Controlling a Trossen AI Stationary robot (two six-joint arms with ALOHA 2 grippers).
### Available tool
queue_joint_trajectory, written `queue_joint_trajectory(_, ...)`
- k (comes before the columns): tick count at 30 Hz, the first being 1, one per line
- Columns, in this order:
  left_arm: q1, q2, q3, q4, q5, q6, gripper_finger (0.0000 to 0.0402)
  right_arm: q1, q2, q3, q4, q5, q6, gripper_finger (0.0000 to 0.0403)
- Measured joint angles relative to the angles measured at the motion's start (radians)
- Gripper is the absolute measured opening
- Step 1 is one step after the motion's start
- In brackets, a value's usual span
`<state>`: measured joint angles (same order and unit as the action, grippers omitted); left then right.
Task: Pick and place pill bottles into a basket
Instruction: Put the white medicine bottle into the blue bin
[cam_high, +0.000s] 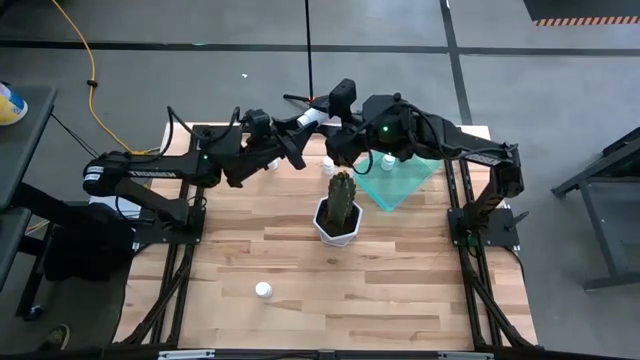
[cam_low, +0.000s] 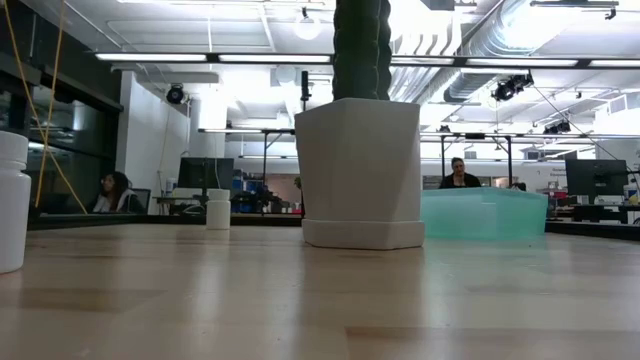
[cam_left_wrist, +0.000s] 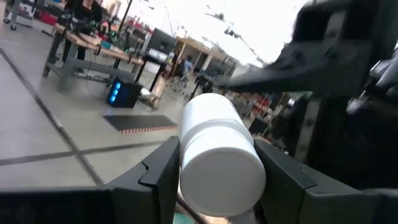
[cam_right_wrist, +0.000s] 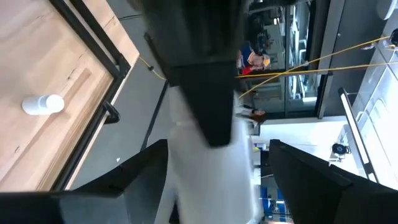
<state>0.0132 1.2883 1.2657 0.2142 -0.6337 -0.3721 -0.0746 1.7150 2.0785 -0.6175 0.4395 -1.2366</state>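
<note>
left end effector (cam_left_wrist: 217, 174) pinches a white pill bottle (cam_left_wrist: 219, 152) above the bench's (cam_high: 400, 290) far edge; right end effector (cam_right_wrist: 217, 180) spread around it.

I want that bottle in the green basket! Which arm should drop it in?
Probably the right. The basket lies on the right arm's side, partly under it. The left fingers hold the pill bottle now, up where both arms meet, so the open right fingers could take it.
</note>
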Motion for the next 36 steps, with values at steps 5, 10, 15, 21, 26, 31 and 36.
queue_joint_trajectory(5,0.0,0.007,0.0,0.013,0.002,0.0,0.0205,-0.005,0.007,0.0,-0.003,0.016,-0.001,0.025)
queue_joint_trajectory(10,0.0,0.006,0.0,0.019,0.003,0.0,0.0205,-0.005,0.008,0.0,-0.005,0.025,-0.002,0.0227)
queue_joint_trajectory(15,0.0,0.007,0.0,0.02,0.003,-0.006,0.0206,-0.004,0.008,0.0,-0.006,0.027,-0.002,0.0189)
queue_joint_trajectory(21,0.0,0.007,0.0,0.022,0.003,-0.006,0.0205,-0.004,0.008,0.0,0.0,0.031,0.024,0.017)
queue_joint_trajectory(26,0.0,0.006,0.0,0.028,0.014,-0.001,0.0243,-0.002,0.008,0.0,0.014,0.061,0.064,0.017)
queue_joint_trajectory(31,0.0,-0.007,0.0,0.013,0.019,0.102,0.0298,-0.006,0.005,0.0,0.018,0.096,0.109,0.0157)
queue_joint_trajectory(36,0.0,-0.061,0.0,0.022,-0.007,0.171,0.0317,-0.011,-0.001,0.0,0.009,0.075,0.111,0.0157)
